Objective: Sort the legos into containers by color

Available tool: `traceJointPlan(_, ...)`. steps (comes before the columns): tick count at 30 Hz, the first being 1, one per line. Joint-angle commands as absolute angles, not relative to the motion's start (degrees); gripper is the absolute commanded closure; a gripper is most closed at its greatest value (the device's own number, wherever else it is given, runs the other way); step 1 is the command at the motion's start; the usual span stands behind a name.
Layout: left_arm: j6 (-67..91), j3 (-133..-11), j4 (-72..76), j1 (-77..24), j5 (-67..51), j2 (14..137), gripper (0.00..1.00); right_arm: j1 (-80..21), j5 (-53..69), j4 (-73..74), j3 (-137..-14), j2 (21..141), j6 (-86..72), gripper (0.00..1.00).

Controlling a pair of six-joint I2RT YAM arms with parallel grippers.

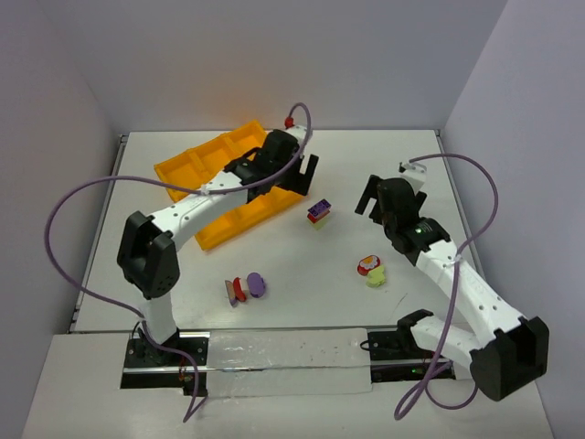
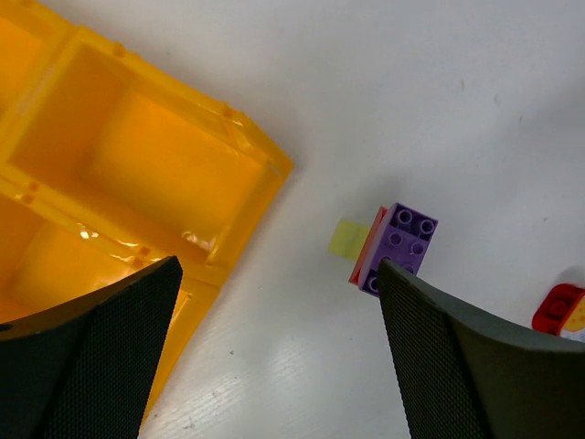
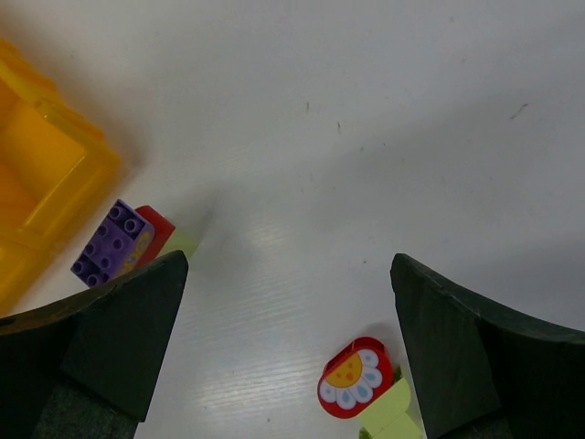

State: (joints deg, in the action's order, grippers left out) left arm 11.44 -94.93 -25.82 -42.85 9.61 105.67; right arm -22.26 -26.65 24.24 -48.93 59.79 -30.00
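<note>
top external: left arm (image 1: 208, 198) across tray (image 1: 195, 165)

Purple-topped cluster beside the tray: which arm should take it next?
Left, probably. The left tool hangs open closest to the cluster and beside the tray; the right tool is farther from both.

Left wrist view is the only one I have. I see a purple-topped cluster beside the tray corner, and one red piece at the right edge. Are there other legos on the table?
Observer: Yes, a third cluster, with red and purple pieces, lies near the left arm's base.
Operator: And the red piece at my edge, is it alone?
Observer: No. It is a flower-printed red piece touching a yellow-green brick.
Operator: Where is the right arm?
Observer: Its fingers stand open and empty, to the right of the purple-topped cluster.
</note>
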Motion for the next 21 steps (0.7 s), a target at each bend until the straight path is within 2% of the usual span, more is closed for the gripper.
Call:
traceJointPlan(1, 9.39, -99.47, -28.04, -44.38, 7.80, 109.02, 0.09, -22.50, -32.14, 20.38, -48.25, 54.59, -31.90, 0.00)
traceJointPlan(21, 1.83, -108.03, -34.60, -49.83, 4.18, 120.04, 0.08, -22.04, -33.37, 22.35, -49.79, 52.29, -30.17, 0.00)
